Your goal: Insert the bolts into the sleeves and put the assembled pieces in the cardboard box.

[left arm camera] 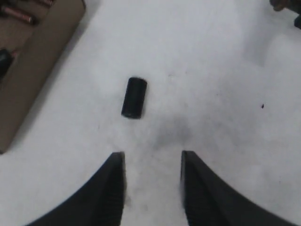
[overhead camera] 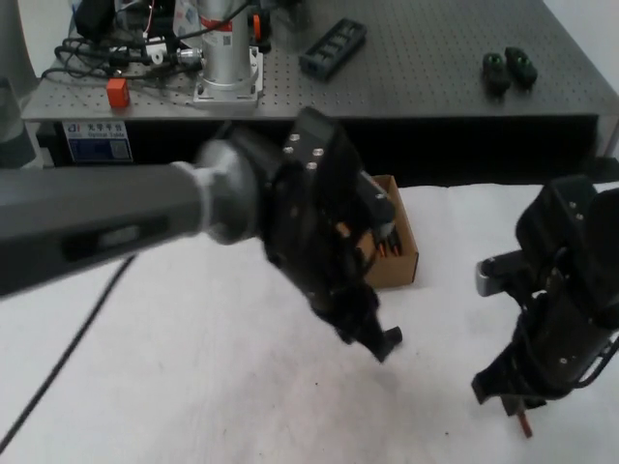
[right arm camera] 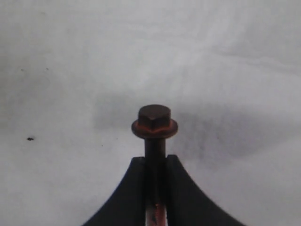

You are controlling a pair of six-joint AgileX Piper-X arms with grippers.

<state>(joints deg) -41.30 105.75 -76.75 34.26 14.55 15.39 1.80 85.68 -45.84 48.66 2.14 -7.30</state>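
Hovering, left gripper (left arm camera: 153,160) spread, over a black sleeve (left arm camera: 134,97) near the cardboard box (left arm camera: 44,52); right gripper (right arm camera: 154,162) pinching a bolt (right arm camera: 154,121), apparently above the cloth (right arm camera: 70,56).

You've got a white cloth (overhead camera: 193,387) up front. Behind it, your perforated table (overhead camera: 435,87) carries an orange block (overhead camera: 117,92), a black tray (overhead camera: 332,46) and cables (overhead camera: 92,53).

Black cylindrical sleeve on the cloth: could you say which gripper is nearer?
Left: the left gripper hangs close by the black cylindrical sleeve; the right gripper, holding a rusty hex-head bolt, is farther off.
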